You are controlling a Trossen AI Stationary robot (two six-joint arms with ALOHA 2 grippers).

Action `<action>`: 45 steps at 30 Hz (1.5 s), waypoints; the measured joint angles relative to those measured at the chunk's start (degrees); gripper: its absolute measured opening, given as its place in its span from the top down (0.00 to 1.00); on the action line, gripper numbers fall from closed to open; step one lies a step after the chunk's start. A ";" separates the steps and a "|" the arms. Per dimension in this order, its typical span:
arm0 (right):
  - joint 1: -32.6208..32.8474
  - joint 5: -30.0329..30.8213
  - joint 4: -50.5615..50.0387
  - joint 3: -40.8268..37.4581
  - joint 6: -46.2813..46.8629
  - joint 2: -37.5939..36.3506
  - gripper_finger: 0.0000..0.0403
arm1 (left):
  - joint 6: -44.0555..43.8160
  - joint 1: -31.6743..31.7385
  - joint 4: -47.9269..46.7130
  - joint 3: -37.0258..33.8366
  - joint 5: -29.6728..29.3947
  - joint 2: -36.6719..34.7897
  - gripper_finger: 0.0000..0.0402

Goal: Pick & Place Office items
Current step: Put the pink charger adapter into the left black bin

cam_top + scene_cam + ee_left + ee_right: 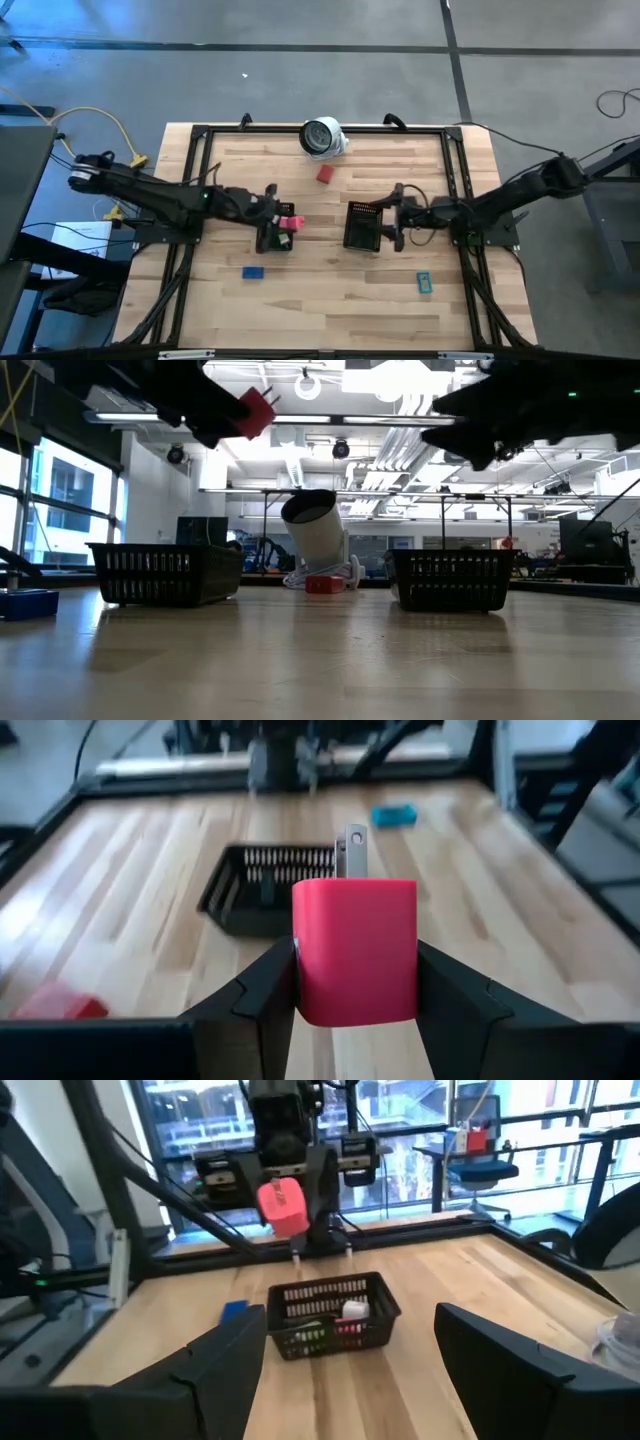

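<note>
A pink-red block with metal prongs (355, 950) is up in the air with my left gripper (355, 965) shut on it, over the left black mesh tray (272, 241). That tray (335, 1315) holds a few small items. My right gripper (390, 217) moves open above the right mesh tray (361, 226), nothing between its fingers (225, 1365). Loose on the wood lie a red piece (325, 174), a blue piece (253, 271) and a teal piece (424, 283). My left gripper pinches the block's two opposite flat sides (302, 970) between its two fingers. The fingers come nearly level from the table's left. The block is lifted clear of the table, its prongs (352, 850) pointing away from the gripper.
A white round object with a dark face (322, 137) lies at the table's far edge, close to the red piece. A black frame (205, 135) runs around the wooden top. Bare wood lies between the two trays and along the near edge.
</note>
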 joint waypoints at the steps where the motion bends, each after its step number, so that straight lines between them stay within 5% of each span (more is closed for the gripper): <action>1: -0.99 -0.98 0.08 1.15 -0.25 1.74 0.31 | 0.32 0.49 2.86 -1.18 1.03 0.00 0.61; 10: -8.33 -9.83 5.68 13.98 -0.50 19.71 0.31 | 1.93 3.10 21.10 -7.64 7.04 1.32 0.61; 19: -9.24 -19.01 4.87 30.01 -5.14 33.93 0.31 | 1.19 3.59 25.01 -8.16 7.98 3.62 0.61; 38: -8.39 -20.84 3.62 34.33 -6.55 35.11 0.31 | 1.34 4.64 38.32 -8.14 9.98 10.98 0.61; 45: -7.56 -20.38 3.98 34.33 -7.99 35.09 0.31 | -0.95 7.08 45.62 -8.13 15.79 14.28 0.61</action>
